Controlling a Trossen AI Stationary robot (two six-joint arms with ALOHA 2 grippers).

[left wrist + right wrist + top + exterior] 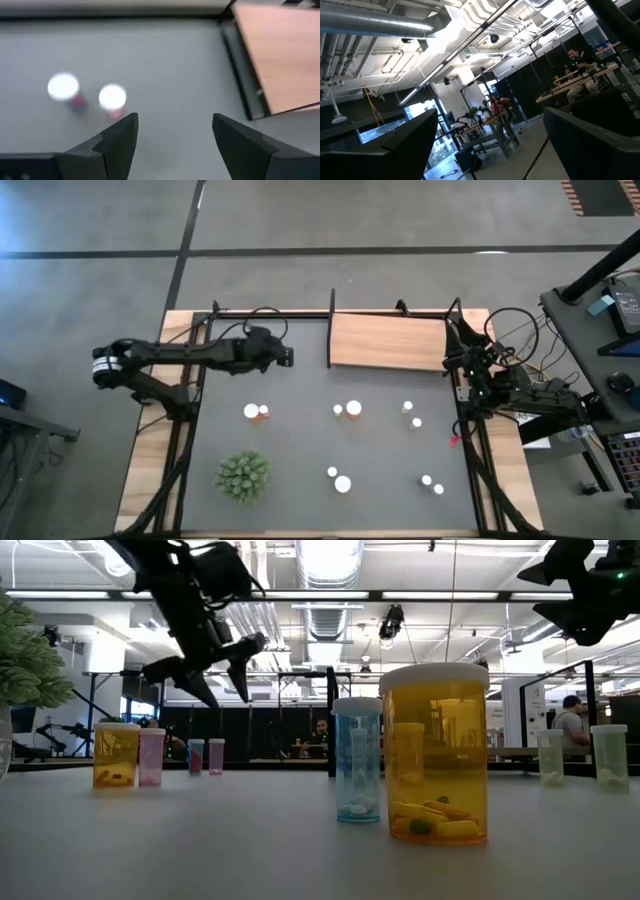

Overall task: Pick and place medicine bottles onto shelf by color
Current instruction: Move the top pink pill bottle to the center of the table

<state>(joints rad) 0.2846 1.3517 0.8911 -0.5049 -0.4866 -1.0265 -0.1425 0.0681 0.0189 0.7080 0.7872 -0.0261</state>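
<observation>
Several white-capped medicine bottles stand upright in pairs on the dark mat, among them a pair at left centre and a pair in the middle. The low view shows a wide orange bottle and a blue one nearest. The light-wood shelf lies at the far edge. My left gripper hovers open above the mat left of the shelf, slanting down; a blue bottle and a pink one stand beyond its fingertips. My right gripper is open, raised at the right edge, pointing up into the room.
A green spiky plant stands at the mat's near left. Black frame posts edge the shelf board. More bottle pairs stand at right and near right. People sit at benches in the room beyond.
</observation>
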